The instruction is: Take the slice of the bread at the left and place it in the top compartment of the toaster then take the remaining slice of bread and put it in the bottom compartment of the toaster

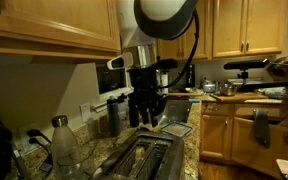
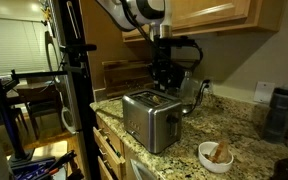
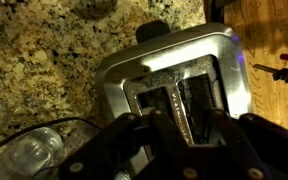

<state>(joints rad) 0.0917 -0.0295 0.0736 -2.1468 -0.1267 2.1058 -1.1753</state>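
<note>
Gripper (image 1: 146, 120) hangs just above the toaster (image 2: 149, 118); the fingers are partly spread. Toaster is boxy brushed steel with two long dark slots (image 3: 197, 95), at the speckled granite counter (image 2: 239, 135) edge. Bare counter lies between the toaster and a round white bowl (image 2: 216, 155).

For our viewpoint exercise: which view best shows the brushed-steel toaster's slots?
The wrist view: it looks down into the wide brushed-steel toaster, both dark slots visible. In an exterior view its top is dim, oblique; in an exterior view mainly sides show.
</note>
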